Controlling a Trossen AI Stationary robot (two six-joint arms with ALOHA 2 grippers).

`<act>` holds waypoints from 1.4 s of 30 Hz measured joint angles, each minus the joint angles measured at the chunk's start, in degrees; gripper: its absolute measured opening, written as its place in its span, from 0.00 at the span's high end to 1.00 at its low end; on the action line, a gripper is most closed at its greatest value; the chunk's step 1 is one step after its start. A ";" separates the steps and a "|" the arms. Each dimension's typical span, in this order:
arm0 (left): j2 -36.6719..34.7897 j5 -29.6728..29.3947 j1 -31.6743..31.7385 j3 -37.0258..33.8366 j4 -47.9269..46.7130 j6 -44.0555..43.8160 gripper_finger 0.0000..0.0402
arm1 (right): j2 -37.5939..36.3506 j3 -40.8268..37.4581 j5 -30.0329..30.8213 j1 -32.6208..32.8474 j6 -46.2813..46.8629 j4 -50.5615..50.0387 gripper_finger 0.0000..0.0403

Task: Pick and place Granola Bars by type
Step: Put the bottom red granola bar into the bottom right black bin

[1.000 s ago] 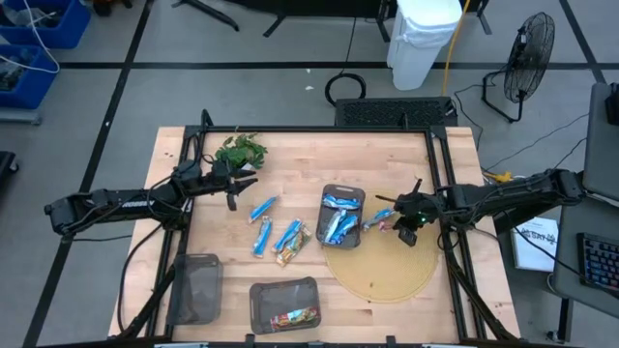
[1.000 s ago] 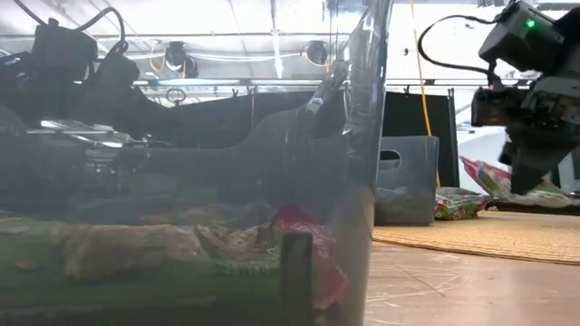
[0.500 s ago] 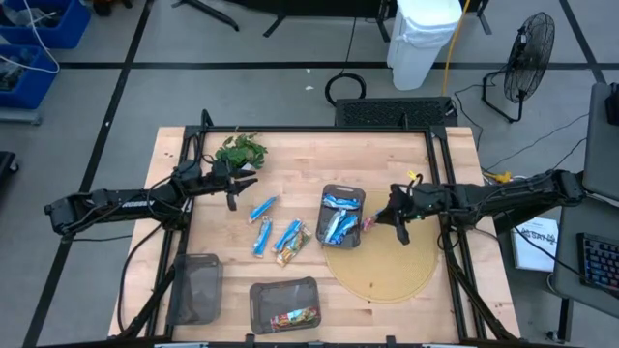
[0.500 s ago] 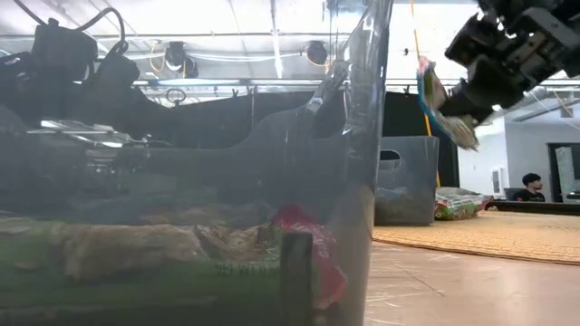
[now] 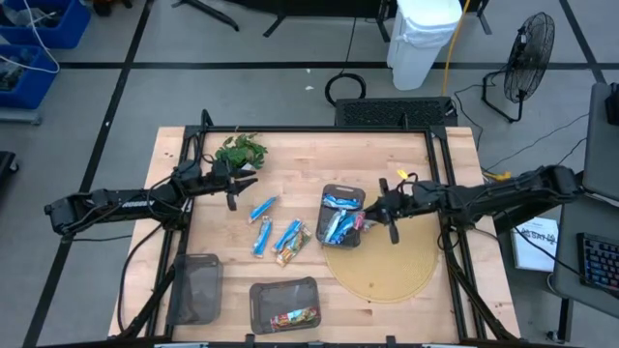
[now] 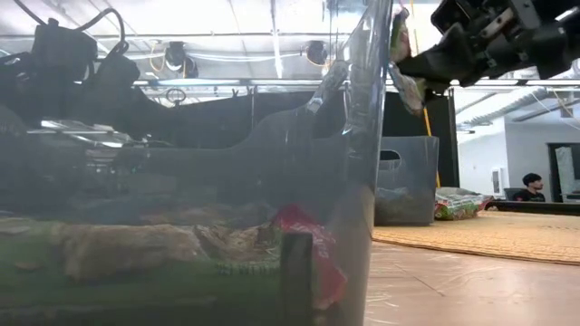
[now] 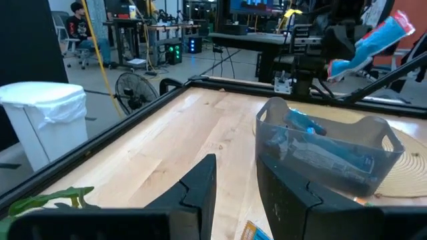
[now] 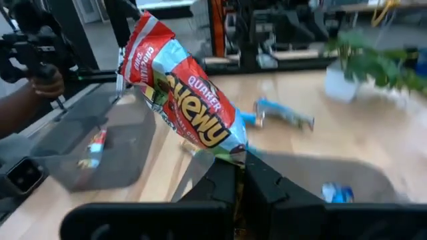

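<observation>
While the left arm waits near the plant sprig [image 5: 239, 150] at the counter's [image 5: 309, 159] far left, the right claw [image 5: 379, 218] is held in the air just beside the clear bin [image 5: 340, 215] at mid-counter. Its fingers are closed on a red, blue and white granola bar [image 8: 180, 100], pinched by one end, the wrapper standing up from the fingertips. In the low view the same bar [image 6: 404, 68] is seen hanging high above the woven round mat [image 5: 382, 266].

The left claw [image 5: 237, 187] is seen with its fingers [image 7: 200, 190] partly apart and nothing between them.

Several blue and white bars [image 5: 338, 224] are lying inside the clear bin. Three more blue bars [image 5: 263, 208] are lying loose on the bare wood between the left claw and the bin, with a brown and green bar [image 5: 294, 246] just beside them.

Two clear plastic bins are placed at the near edge: the corner bin [image 5: 195, 287] is not seen to hold anything, and the middle bin [image 5: 283, 302] holds one reddish bar [image 5: 295, 317].
</observation>
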 joint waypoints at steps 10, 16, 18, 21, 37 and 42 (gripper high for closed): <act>-0.01 0.02 -2.47 0.00 5.70 0.35 0.72 | 14.80 1.26 -1.86 -2.10 -6.25 21.02 0.99; 0.01 -0.27 -6.32 0.00 7.54 0.74 0.72 | 21.17 6.85 -7.98 -3.10 -9.56 23.60 0.99; 0.07 -1.15 -7.59 0.00 7.55 0.76 0.72 | 22.67 8.69 -8.98 -3.24 -11.21 23.67 0.99; 0.25 -3.68 -9.87 0.00 7.51 0.85 0.72 | 24.83 11.14 -9.00 -3.54 -13.44 23.80 0.99; 16.44 -16.77 -25.26 12.20 7.63 12.10 0.72 | 38.77 23.31 -8.87 -7.31 -16.56 30.95 0.99; 24.36 -19.46 -26.46 16.94 7.45 15.99 0.72 | 39.48 25.69 -8.99 -7.32 -18.00 31.02 0.99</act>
